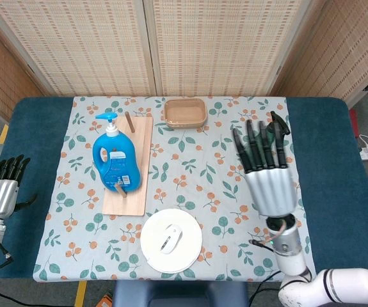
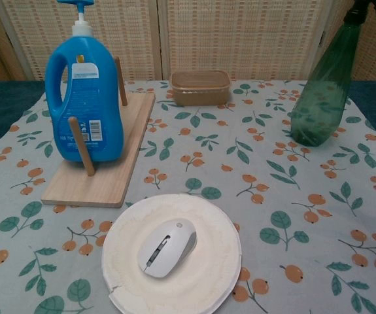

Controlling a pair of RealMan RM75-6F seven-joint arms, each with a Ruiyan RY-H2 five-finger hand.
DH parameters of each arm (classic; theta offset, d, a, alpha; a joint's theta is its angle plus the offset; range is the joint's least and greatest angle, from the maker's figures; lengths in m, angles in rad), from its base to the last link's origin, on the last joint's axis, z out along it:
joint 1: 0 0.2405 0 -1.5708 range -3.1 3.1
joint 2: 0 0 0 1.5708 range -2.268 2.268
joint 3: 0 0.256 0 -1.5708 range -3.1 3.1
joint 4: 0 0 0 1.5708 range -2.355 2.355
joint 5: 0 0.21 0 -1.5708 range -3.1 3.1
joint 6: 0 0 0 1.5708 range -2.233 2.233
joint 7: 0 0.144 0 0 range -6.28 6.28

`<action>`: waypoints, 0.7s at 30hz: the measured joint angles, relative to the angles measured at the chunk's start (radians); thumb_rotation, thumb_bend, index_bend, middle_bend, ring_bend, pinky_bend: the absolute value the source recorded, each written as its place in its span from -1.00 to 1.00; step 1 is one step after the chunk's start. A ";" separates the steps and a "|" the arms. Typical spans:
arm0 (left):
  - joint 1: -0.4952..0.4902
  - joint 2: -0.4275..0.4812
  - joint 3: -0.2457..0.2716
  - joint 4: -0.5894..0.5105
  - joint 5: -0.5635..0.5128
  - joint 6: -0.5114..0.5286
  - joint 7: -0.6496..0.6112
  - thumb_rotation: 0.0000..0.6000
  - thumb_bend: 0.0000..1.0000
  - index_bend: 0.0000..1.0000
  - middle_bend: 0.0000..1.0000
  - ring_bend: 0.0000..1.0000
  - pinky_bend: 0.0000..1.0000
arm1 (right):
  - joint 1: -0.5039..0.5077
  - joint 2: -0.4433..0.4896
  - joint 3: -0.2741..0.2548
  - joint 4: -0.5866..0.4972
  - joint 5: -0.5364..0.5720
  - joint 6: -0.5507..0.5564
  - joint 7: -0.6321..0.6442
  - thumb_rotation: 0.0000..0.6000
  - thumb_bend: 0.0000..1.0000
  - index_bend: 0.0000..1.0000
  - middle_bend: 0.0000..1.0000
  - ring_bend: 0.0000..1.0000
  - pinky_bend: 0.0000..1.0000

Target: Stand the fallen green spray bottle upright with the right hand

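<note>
In the head view the right hand is raised above the table with its fingers straight and apart, holding nothing, and it covers most of the green spray bottle, so only the black nozzle shows by the fingertips and a little of the green body between the fingers. In the chest view the bottle stands upright on the flowered tablecloth at the right side, and no hand touches it there.

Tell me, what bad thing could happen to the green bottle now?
The green spray bottle stands upright and free, but looks tall and narrow, so a small knock could topple it. The right hand, open with fingers spread, hides most of it in the head view and might brush it when moving.
</note>
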 measured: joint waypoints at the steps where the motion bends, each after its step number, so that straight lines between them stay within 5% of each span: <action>1: 0.000 0.000 0.000 0.000 0.000 0.000 0.000 1.00 -0.57 -1.00 -1.00 -1.00 -1.00 | -0.026 0.010 0.002 0.001 0.001 0.021 0.045 1.00 -1.00 -0.96 -0.81 -1.00 -1.00; 13: 0.000 0.000 0.000 0.000 0.000 0.000 0.000 1.00 -0.57 -1.00 -1.00 -1.00 -1.00 | -0.326 0.045 0.093 0.232 0.236 0.068 0.784 1.00 -1.00 -0.93 -0.81 -1.00 -1.00; 21: 0.000 0.000 0.000 0.000 0.000 0.000 0.000 1.00 -0.57 -1.00 -1.00 -1.00 -1.00 | -0.468 -0.011 0.167 0.515 0.390 -0.115 1.247 1.00 -1.00 -0.87 -0.81 -1.00 -1.00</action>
